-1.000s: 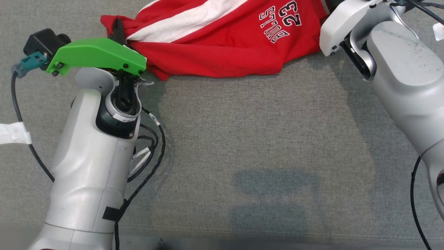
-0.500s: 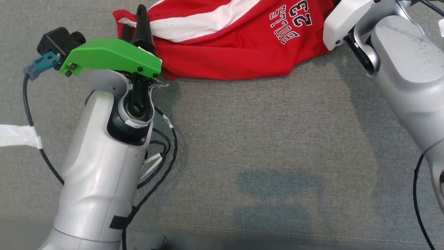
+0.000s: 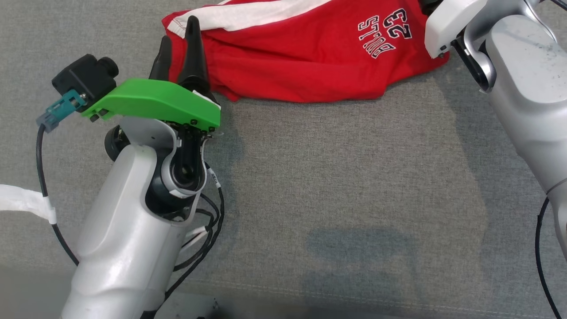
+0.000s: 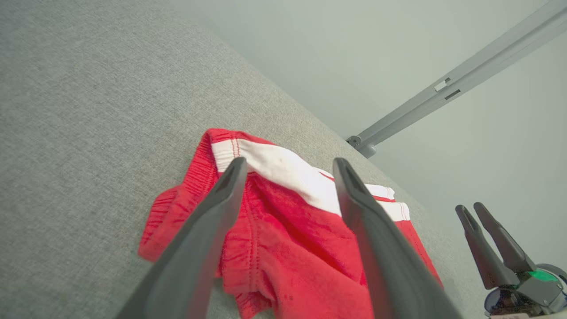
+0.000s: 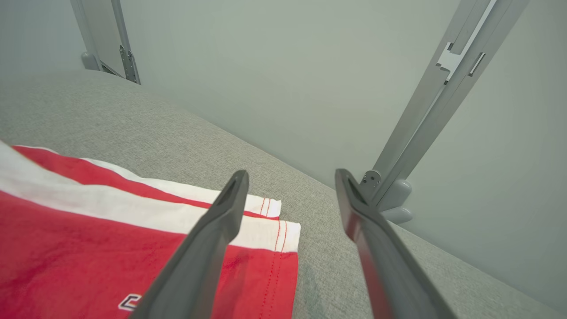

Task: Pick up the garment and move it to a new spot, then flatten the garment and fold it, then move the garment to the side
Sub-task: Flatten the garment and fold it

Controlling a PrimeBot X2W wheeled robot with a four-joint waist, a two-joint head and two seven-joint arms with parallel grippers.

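Note:
The garment [image 3: 301,66] is a pair of red shorts with a white side stripe and "BULLS 23" print, lying loosely bunched on the grey fabric surface at the top middle of the head view. My left gripper [image 3: 178,29] is open at the shorts' left, waistband end. In the left wrist view the left gripper [image 4: 289,165] stands open over the garment [image 4: 288,248], holding nothing. My right arm's wrist [image 3: 447,22] is at the shorts' right end. The right gripper [image 5: 291,174] is open above the hem corner of the garment [image 5: 88,230], gripping nothing. It also shows as the right gripper [image 4: 471,209] beyond the shorts.
The grey fabric surface [image 3: 336,177] stretches wide in front of the shorts. A grey metal post [image 5: 434,102] and a pale wall stand behind its far edge. Black cables [image 3: 208,230] and a white tape tag [image 3: 24,201] hang by my left arm.
Both grippers have opened and let go of the shorts, the left first, then the right. The left fingers have risen off the waistband. The head camera has shifted a little.

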